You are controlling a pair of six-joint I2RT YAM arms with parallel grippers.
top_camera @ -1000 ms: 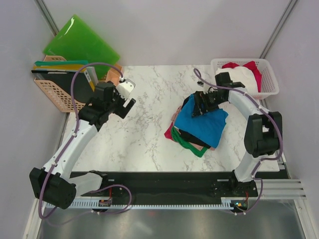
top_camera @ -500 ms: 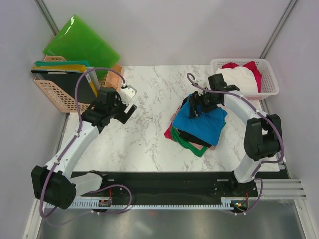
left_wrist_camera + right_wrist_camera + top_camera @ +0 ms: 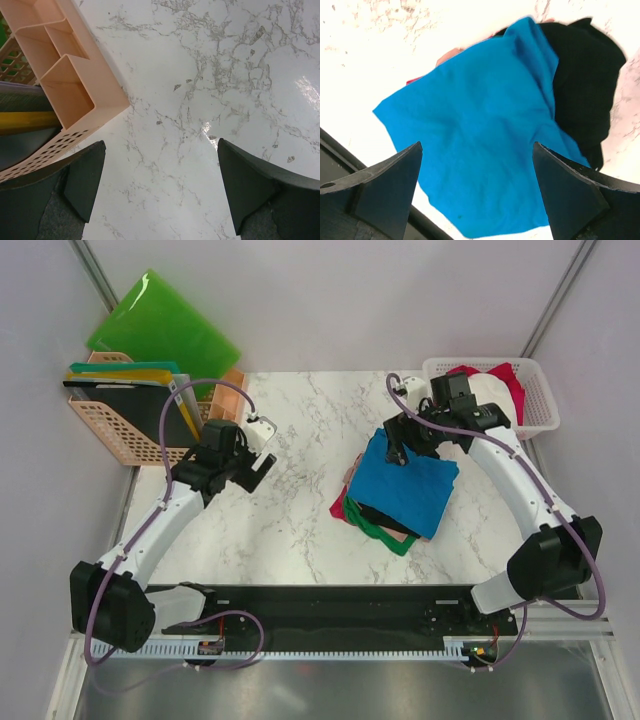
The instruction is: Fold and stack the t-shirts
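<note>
Blue t-shirt (image 3: 470, 100), seemingly folded, tops the pile (image 3: 372, 524) under the open right gripper (image 3: 476, 145); left gripper (image 3: 160, 145) open too.

White shells, black joints, looping lilac cables (image 3: 200, 381), and dark wedge-fingered left claw (image 3: 160, 150) and right claw (image 3: 476, 150) at lower frame corners.

no readable text, label or number appears on anything here.
</note>
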